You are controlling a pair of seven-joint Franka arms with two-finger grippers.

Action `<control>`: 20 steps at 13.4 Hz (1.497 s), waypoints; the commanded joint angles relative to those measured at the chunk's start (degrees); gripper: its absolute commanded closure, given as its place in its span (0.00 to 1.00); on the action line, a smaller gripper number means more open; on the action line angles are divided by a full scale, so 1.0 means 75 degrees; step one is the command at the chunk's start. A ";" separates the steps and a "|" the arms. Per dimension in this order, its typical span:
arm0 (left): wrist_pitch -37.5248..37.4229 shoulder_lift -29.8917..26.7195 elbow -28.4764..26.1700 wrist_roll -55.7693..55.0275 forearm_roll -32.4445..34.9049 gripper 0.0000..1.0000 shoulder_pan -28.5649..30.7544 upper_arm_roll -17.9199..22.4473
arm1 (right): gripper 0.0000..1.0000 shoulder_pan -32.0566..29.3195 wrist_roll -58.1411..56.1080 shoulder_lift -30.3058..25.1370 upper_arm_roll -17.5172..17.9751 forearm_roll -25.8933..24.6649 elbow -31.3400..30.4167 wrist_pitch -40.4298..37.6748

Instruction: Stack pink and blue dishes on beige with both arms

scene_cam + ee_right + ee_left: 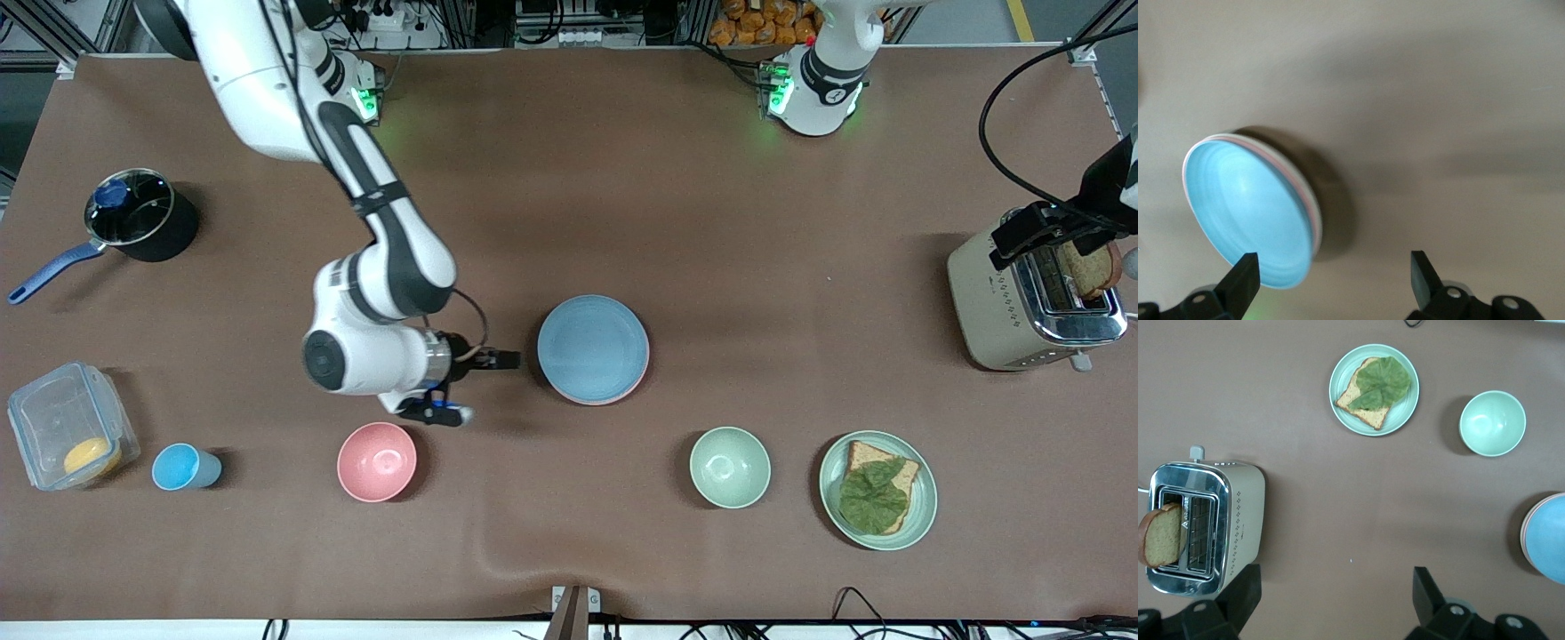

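Observation:
The light blue plate (593,348) lies on top of a stack in the middle of the table. The pink plate's rim (633,384) shows just under it. In the right wrist view the blue plate (1248,213) has a thin pink edge (1313,207) below it. The beige plate's rim shows beneath the two. My right gripper (476,387) hangs open and empty beside the stack, toward the right arm's end; in its own view the right gripper (1331,277) is off the plate's rim. My left gripper (1053,233) is open over the toaster, holding nothing (1331,600).
A pink bowl (377,460) and a blue cup (182,467) sit near the right gripper, closer to the camera. A green bowl (730,467), a green plate (925,511) with toast, a toaster (996,311), a pot (169,238) and a clear box (44,409) also stand around.

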 commanded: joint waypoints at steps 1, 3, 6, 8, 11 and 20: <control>-0.0295 -0.0167 -0.0067 0.0249 -0.0139 0.00 -0.0273 0.0323 | 0.00 -0.0648 -0.0254 -0.0499 -0.0117 -0.0486 -0.0131 -0.0965; -0.0459 -0.0167 -0.0067 0.0249 -0.0162 0.00 -0.0296 0.0312 | 0.00 -0.1163 -0.0570 -0.0722 -0.0141 -0.1070 -0.0143 -0.1400; -0.0659 -0.0167 -0.0078 0.0330 -0.0220 0.00 -0.0378 0.0288 | 0.00 -0.1926 -0.1260 -0.0957 -0.0129 -0.1834 -0.0143 -0.1987; -0.0752 -0.0167 -0.0078 0.0623 -0.0315 0.00 -0.0355 0.0265 | 0.00 -0.2196 -0.1683 -0.1167 -0.0269 -0.2056 -0.0131 -0.2222; -0.0928 -0.0167 -0.0067 0.0787 -0.0338 0.00 -0.0320 0.0137 | 0.00 -0.2431 -0.1978 -0.1694 -0.0422 -0.3132 -0.0213 -0.2211; -0.1209 -0.0295 -0.0044 0.0694 -0.0466 0.00 -0.0027 -0.0275 | 0.00 -0.3076 -0.1977 -0.4764 -0.0375 -0.4495 -0.1198 -0.2468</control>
